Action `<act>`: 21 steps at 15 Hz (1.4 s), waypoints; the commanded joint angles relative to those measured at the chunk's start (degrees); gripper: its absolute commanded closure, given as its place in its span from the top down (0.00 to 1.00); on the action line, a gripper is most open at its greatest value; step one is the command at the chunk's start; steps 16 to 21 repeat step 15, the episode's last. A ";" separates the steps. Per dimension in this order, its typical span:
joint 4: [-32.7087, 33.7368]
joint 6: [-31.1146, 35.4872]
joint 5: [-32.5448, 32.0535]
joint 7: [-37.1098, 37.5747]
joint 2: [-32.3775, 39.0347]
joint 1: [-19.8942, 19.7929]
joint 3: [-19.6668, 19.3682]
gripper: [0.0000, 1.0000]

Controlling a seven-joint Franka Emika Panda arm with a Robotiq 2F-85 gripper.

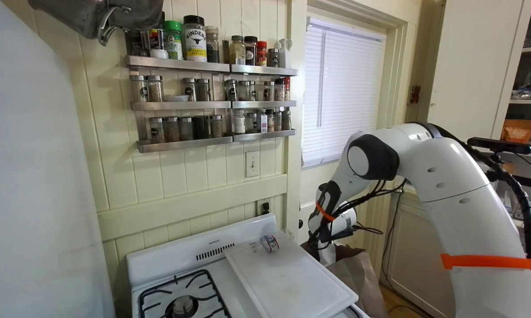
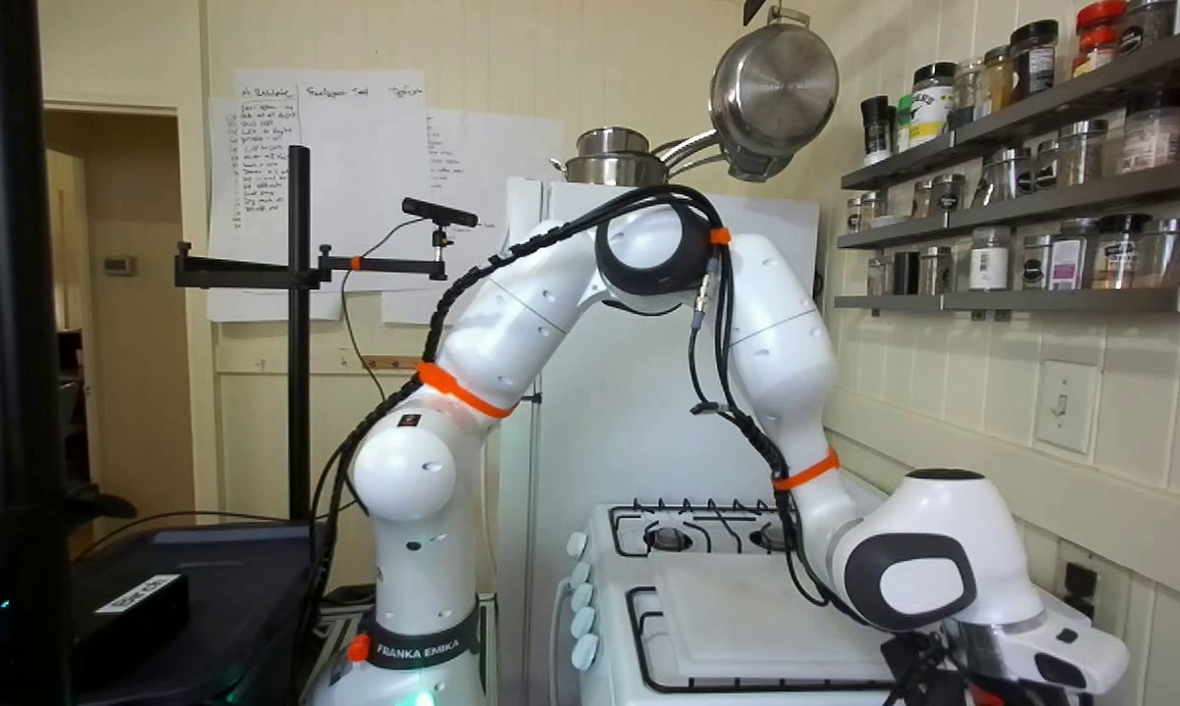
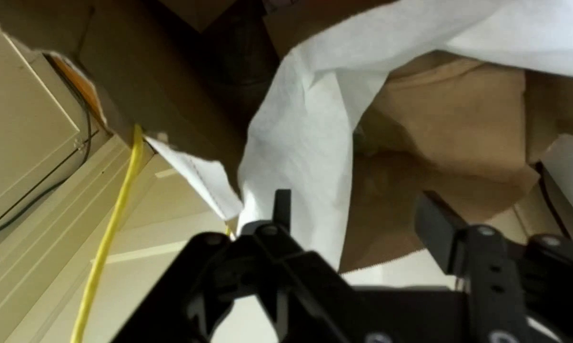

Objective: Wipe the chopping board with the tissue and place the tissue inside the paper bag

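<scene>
My gripper (image 3: 355, 209) is spread at the bag (image 1: 358, 274), but the tissue (image 3: 300, 138) — draped across its mouth — could snag a finger (image 3: 282, 209) and follow me out.

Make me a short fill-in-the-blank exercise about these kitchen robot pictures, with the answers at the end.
In both exterior views, the chopping board lies on the white ____.
In the wrist view, the gripper is not shut but ____.
In the same view, the tissue shows white against the brown ____.
In an exterior view, jars stand on metal shelves fixed to the ____.

Missing words: stove; open; paper bag; wall.
</scene>
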 commanded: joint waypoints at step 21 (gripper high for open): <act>-15.46 -6.43 -6.28 0.31 -29.15 5.72 -3.47 1.00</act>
